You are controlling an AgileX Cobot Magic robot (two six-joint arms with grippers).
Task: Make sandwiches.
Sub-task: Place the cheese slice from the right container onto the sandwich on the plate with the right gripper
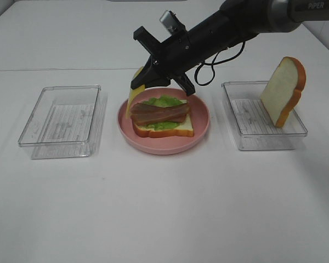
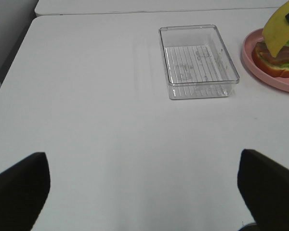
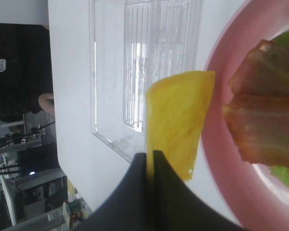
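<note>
Currently, the right gripper (image 3: 149,159) held the cheese slice (image 3: 179,120) in closed jaws beside the sandwich (image 1: 162,118) on the pink plate (image 1: 200,129). The left gripper (image 2: 144,187) stood open, apparently idle. Next, the cheese needed centring over the bacon (image 1: 160,113) before release; the top bread slice (image 1: 284,90) waited in the right tray (image 1: 247,139).

At the centre of the high view my half-built sandwich (image 1: 163,121) lies flat — a white slice with orange-brown crust, green lettuce (image 1: 163,102) on it, two brown-pink bacon strips (image 1: 160,113) across the top. The yellow cheese slice (image 1: 135,87) hangs on edge just above its upper-left corner, pinched in my right gripper (image 1: 144,78). The second bread slice (image 1: 284,91) leans upright at far right.
</note>
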